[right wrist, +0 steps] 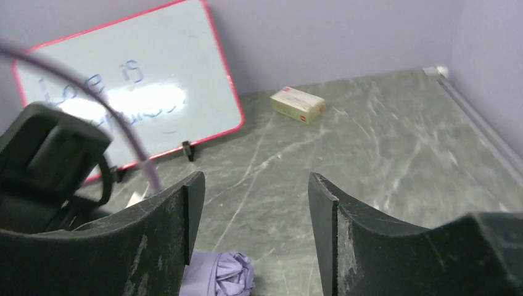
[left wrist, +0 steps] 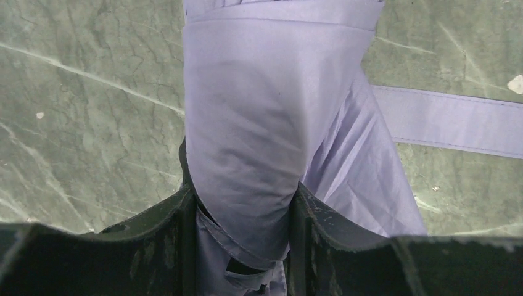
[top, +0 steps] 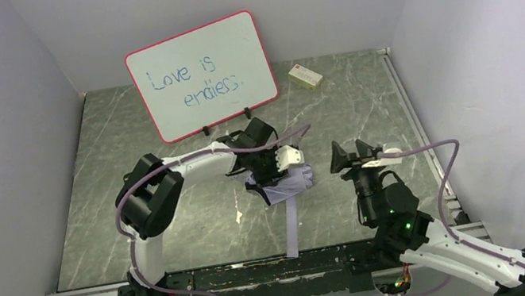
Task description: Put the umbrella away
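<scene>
Now we see L gripper clamped on the umbrella at mid-table, its strap trailing toward the arm bases; R gripper is parted, holding nothing.

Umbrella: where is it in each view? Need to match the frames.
Top external: umbrella mid-table, its strap trailing toward the near edge.
Left wrist: umbrella fills the centre, clamped in the left gripper; strap runs right.
Right wrist: only a lavender bit of the umbrella at the bottom edge, left of centre.
Shared landmark: green marbled tabletop in all three; whiteboard in top external and right wrist only.
</scene>
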Controlling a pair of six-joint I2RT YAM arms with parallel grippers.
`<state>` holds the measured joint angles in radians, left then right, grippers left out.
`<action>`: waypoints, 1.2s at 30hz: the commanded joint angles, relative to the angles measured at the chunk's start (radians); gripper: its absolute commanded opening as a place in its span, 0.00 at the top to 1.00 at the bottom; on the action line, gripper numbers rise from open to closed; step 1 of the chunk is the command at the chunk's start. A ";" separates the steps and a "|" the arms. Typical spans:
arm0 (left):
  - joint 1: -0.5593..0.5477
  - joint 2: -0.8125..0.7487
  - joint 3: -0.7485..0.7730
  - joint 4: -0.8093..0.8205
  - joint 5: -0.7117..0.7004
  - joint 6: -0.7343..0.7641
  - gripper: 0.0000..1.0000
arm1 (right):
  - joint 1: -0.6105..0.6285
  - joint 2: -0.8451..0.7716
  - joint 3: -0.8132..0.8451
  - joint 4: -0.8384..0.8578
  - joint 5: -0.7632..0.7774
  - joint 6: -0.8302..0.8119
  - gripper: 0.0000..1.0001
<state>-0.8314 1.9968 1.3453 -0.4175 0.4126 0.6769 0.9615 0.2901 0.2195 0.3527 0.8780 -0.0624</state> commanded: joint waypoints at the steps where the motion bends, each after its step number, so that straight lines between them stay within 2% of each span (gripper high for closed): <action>1: -0.073 0.021 -0.146 0.112 -0.185 -0.016 0.84 | 0.000 -0.015 0.056 -0.202 0.261 0.290 0.36; 5: -0.107 -0.003 -0.226 0.196 -0.287 -0.057 0.84 | -0.003 0.097 0.164 -0.510 0.322 0.560 0.37; 7: -0.122 -0.005 -0.250 0.219 -0.346 -0.064 0.84 | -0.011 0.170 0.210 -0.613 0.309 0.623 0.37; 11: -0.150 -0.011 -0.285 0.270 -0.437 -0.051 0.86 | -0.083 0.304 0.268 -0.628 0.179 0.609 0.37; 13: -0.160 -0.014 -0.297 0.295 -0.480 -0.046 0.87 | -0.194 0.353 0.294 -0.606 0.052 0.570 0.36; 19: -0.181 -0.006 -0.330 0.348 -0.545 -0.027 0.88 | -0.675 0.508 0.373 -0.582 -0.529 0.468 0.35; 22: -0.190 -0.003 -0.345 0.382 -0.580 -0.009 0.88 | -0.814 0.645 0.426 -0.564 -0.836 0.407 0.33; 26: -0.195 0.004 -0.346 0.410 -0.629 -0.003 0.88 | -0.832 0.817 0.473 -0.540 -1.073 0.326 0.27; 36: -0.231 0.026 -0.369 0.526 -0.791 0.016 0.88 | -0.831 0.962 0.437 -0.262 -1.415 -0.022 0.21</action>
<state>-1.0637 1.9366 1.0370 0.2035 -0.2516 0.6727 0.1345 1.1999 0.6617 -0.0704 -0.3161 0.1040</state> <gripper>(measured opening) 0.481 0.785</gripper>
